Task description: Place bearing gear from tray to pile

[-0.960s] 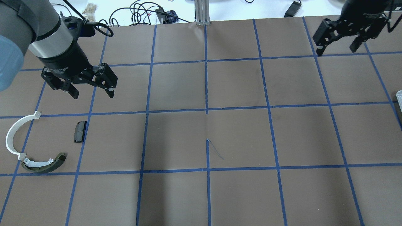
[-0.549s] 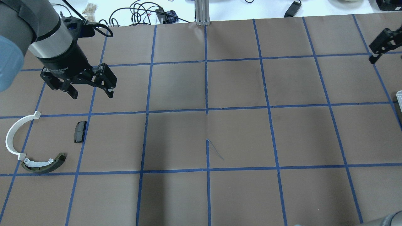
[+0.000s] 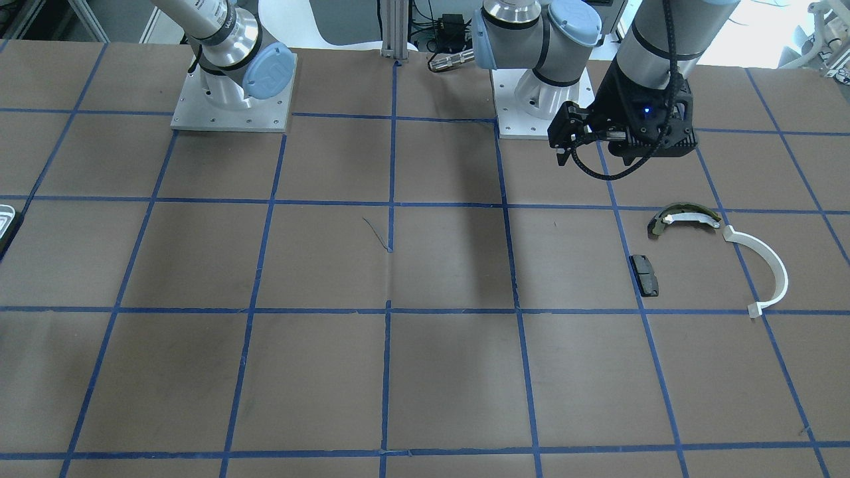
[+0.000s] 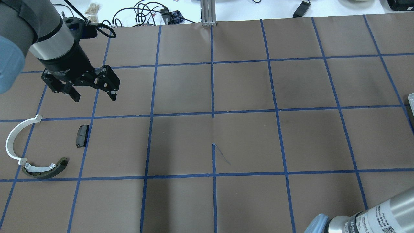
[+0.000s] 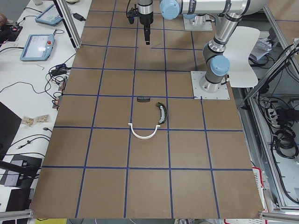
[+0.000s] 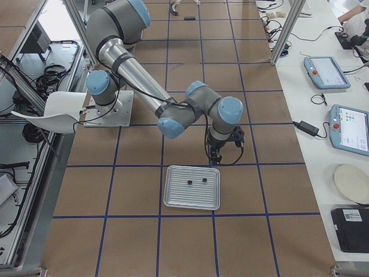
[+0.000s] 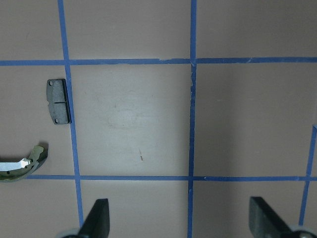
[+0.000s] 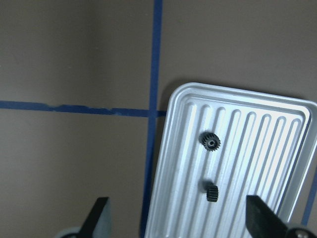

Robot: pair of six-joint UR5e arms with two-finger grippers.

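- The table (image 4: 245,142), papered brown with a blue tape grid, carries everything.
- The tray (image 6: 173,196) lies flat at the robot's right end, well apart from the pile (image 5: 161,113).
- The right tool (image 6: 214,151) hangs just beside the tray's rim, fingers spread wide, holding nothing.
- The left tool (image 4: 94,96) hovers near the pile, likewise wide open and empty.
- The pile holds a white half-ring (image 4: 8,141), an olive shoe (image 4: 48,173) at the ring's end, and a black pad (image 4: 82,136) set apart, nearest the left tool.
- On the tray's ridged floor a flat gear (image 8: 211,143) lies near a tipped gear (image 8: 211,192).
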